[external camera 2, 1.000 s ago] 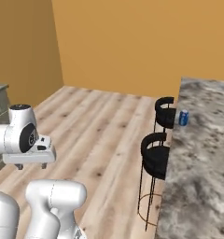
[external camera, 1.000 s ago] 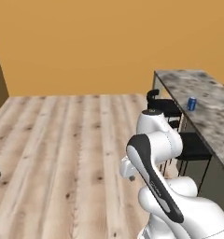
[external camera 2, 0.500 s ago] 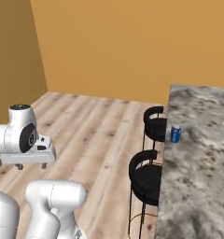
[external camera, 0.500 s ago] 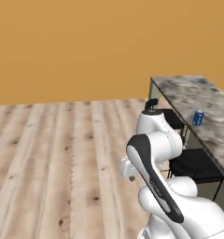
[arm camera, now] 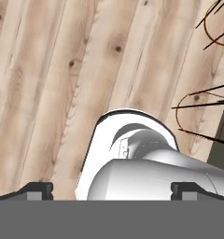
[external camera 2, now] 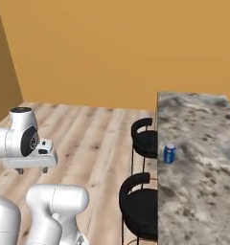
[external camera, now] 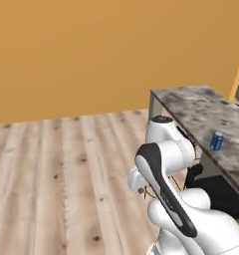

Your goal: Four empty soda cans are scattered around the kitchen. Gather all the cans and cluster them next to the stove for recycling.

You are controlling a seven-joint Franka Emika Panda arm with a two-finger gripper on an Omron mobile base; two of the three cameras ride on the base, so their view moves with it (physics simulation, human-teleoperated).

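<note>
A blue soda can (external camera 2: pixel 169 153) stands upright on the stone table (external camera 2: pixel 198 182), close to its long edge above the two black stools (external camera 2: pixel 144 139), an easy spot to reach from the floor side. The gripper (arm camera: pixel 111 189) hangs tucked over the plank floor (external camera: pixel 57 169), well apart from the can, its fingers (arm camera: pixel 37 190) spread wide and empty, probably parked for driving.

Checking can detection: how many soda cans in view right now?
1. A blue can stands upright on the stone counter, near its stool-side edge, past the two black stools. Others may sit outside these views.
</note>
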